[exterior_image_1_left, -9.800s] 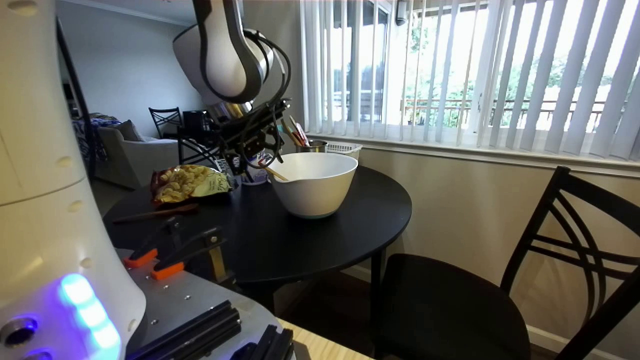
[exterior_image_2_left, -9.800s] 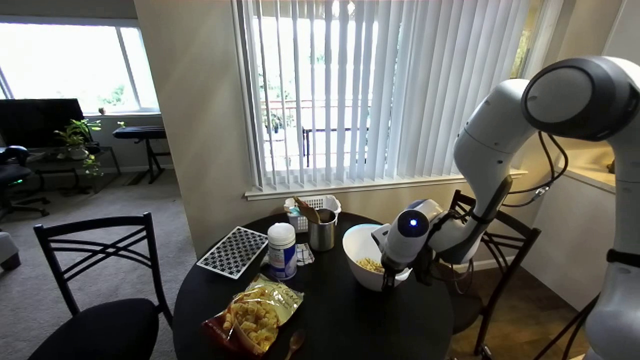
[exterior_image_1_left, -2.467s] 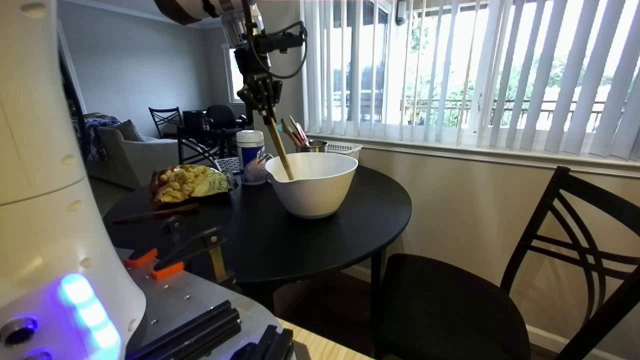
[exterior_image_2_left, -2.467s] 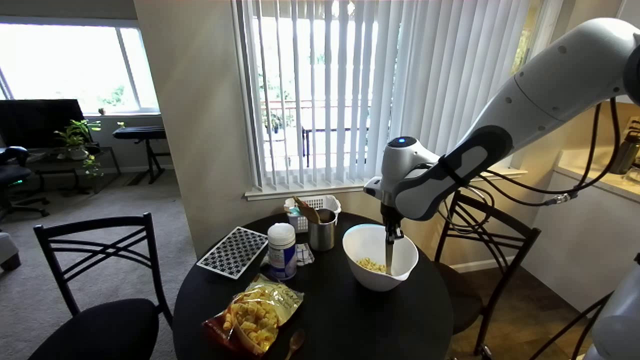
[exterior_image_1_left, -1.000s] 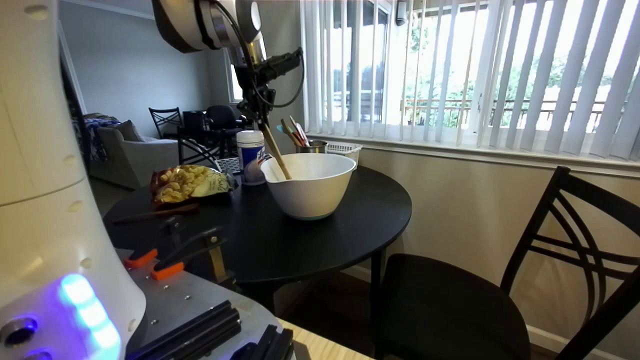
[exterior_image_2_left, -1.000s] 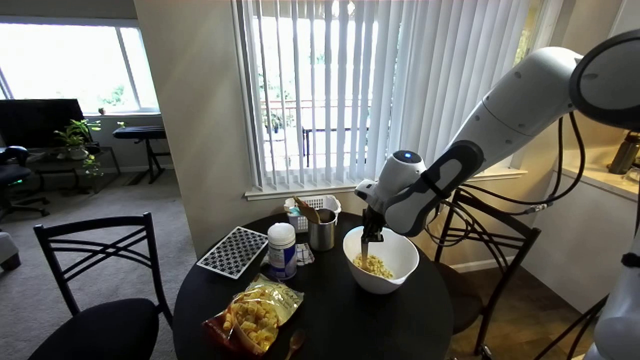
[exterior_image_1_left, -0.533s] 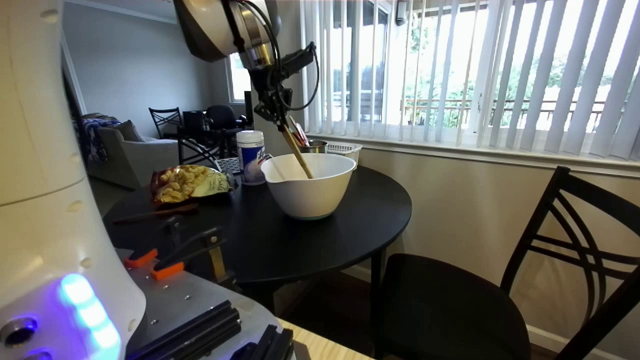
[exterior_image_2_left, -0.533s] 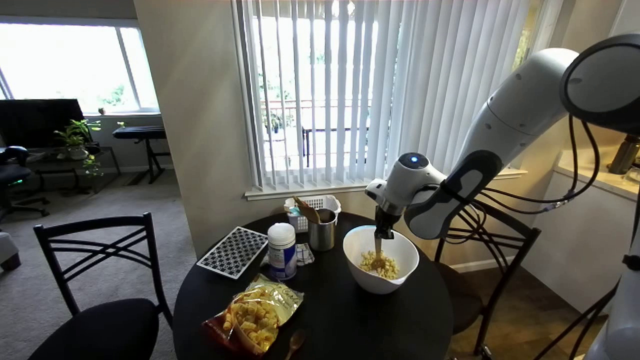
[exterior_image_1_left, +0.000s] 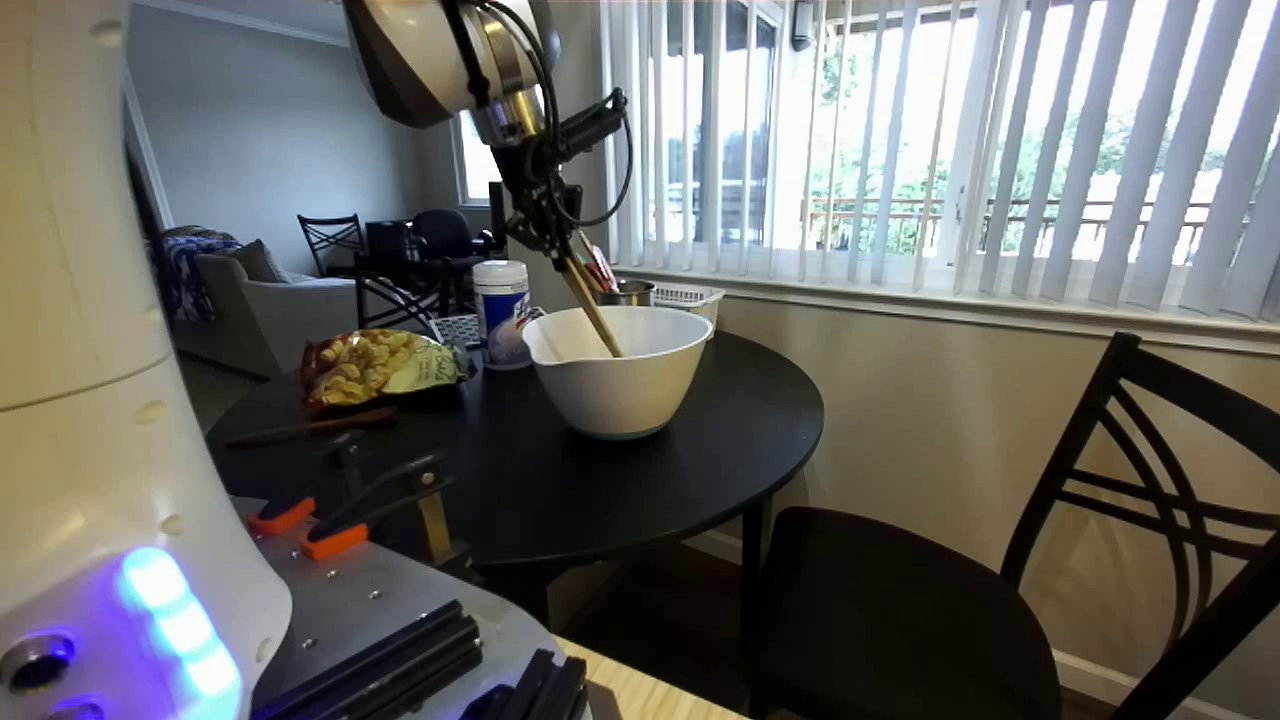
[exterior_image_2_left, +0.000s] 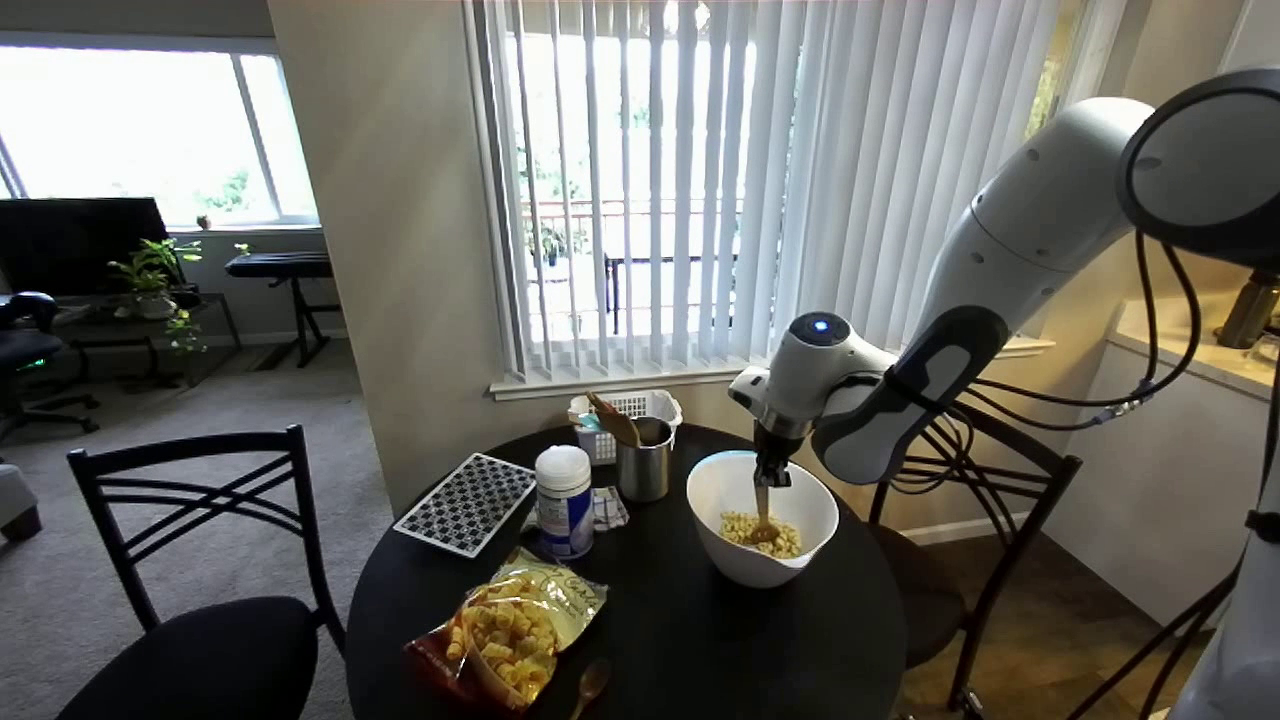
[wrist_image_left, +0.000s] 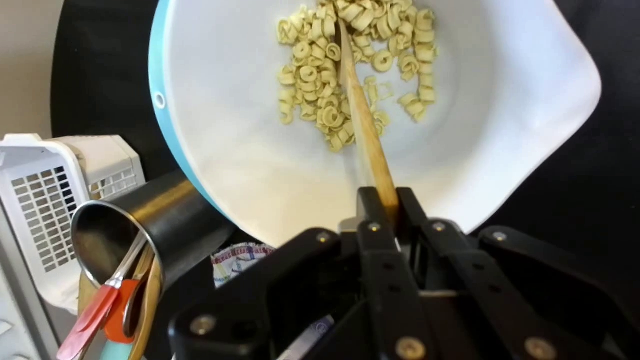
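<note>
- Wrist view: the fingers (wrist_image_left: 371, 207) are closed around the handle of a wooden spoon (wrist_image_left: 367, 130), parted only by its thickness.
- The wooden spoon slants down into a white bowl (wrist_image_left: 235, 130), its head among short curled pasta (wrist_image_left: 317, 92) at the bottom.
- In both exterior views, the white bowl stands on a dark table (exterior_image_2_left: 680, 640).
- Near the white bowl, a metal canister (wrist_image_left: 170, 220) holds several utensils (wrist_image_left: 92, 317), some red or pink; a white basket (wrist_image_left: 110, 157) is just beside it, its contents hard to make out.
- A glossy bag (exterior_image_2_left: 515, 635) shows yellow pieces, printed or real I cannot tell; the white-lidded tub (exterior_image_2_left: 565, 505) near it hides its inside.
- In an exterior view, the white bowl's wall conceals the pasta and the wooden spoon's head.
- A brown spoon (exterior_image_2_left: 592, 682) is cut off by the lower edge of an exterior view.
</note>
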